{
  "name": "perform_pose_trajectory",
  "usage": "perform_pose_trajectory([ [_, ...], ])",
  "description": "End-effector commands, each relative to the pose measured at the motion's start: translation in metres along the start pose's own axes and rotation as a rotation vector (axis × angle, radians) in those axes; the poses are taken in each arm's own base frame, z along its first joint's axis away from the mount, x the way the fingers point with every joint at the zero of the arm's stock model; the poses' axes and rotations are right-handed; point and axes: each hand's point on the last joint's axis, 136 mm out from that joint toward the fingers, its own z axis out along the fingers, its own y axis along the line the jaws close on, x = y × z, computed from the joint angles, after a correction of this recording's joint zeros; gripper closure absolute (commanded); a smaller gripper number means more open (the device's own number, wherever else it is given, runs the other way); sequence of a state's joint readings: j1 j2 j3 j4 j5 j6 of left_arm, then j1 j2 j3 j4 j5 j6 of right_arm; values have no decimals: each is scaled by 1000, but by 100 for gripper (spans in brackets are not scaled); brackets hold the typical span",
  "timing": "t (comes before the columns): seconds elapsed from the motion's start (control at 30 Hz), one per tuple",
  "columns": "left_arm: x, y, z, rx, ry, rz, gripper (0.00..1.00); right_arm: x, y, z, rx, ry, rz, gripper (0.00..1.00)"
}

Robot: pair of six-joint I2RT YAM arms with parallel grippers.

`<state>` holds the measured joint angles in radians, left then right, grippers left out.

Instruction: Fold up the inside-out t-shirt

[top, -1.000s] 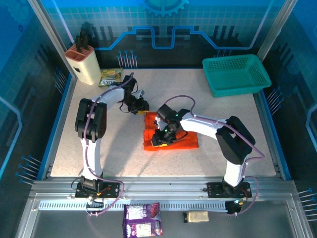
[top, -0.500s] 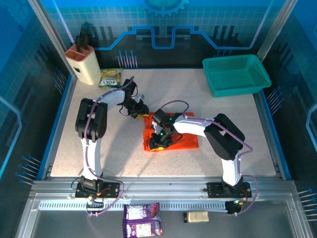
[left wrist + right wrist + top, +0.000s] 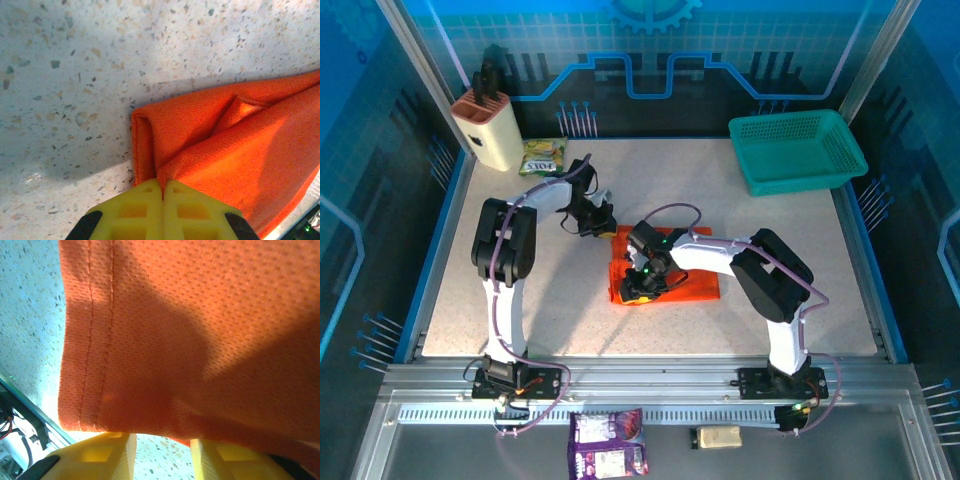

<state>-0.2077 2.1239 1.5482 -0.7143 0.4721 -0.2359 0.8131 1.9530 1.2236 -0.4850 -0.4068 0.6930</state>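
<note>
Now, step: gripping the shirt's edges for a fold.
Shirt: inside-out t-shirt (image 3: 698,284) lay well left of the teal basket (image 3: 798,178).
Left gripper (image 3: 162,192): pinched shut on a corner.
Right gripper (image 3: 162,442): jaws apart at the hem.
Next: probably the right jaws will open wider.

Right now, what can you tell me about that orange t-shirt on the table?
The t-shirt is bright orange, a fine mesh-like knit, soft and creased. It lies folded into a rough rectangle near the middle of the speckled table, between the two arms. One corner shows doubled-over layers, where the closed left fingers pinch a fold. A double-stitched hem lies at the tips of the right fingers, which stand apart.
</note>
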Motion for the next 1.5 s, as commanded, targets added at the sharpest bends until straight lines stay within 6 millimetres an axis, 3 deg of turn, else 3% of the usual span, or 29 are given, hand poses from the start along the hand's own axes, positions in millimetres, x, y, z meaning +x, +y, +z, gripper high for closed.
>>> perform_pose_trajectory([
  [0.0, -12, -25, -30, 20, -109, 93, 97, 14, -11, 12, 20, 51, 35, 66],
  [0.2, -22, -34, -40, 1, -166, 156, 97, 17, -13, 14, 25, 61, 39, 67],
  [0.43, -28, -17, -8, -29, -128, 143, 96, 17, -11, 16, 15, 66, 38, 67],
  [0.63, -32, 12, 8, -151, -139, 130, 90, 14, 1, 14, -15, 61, 22, 67],
  [0.77, -32, 16, 4, -183, -155, 134, 86, 5, 26, -9, -67, 7, -14, 64],
  [0.9, -35, 3, -17, -167, -215, 152, 79, -7, 44, -44, -117, -65, -32, 60],
  [0.97, -34, -7, -31, -155, -240, 158, 71, -12, 47, -63, -137, -104, -34, 60],
  [1.07, -30, -27, -54, -120, -276, 168, 69, -24, 40, -91, -153, -160, -19, 59],
  [1.23, -1, -64, -66, -85, -254, 202, 75, -58, -2, -123, -139, -237, 60, 60],
  [1.33, 34, -84, -50, -57, -179, 220, 80, -80, -28, -131, -132, -260, 103, 60],
  [1.47, 81, -87, -20, -68, -82, 207, 88, -110, -46, -130, -167, -262, 124, 61],
])
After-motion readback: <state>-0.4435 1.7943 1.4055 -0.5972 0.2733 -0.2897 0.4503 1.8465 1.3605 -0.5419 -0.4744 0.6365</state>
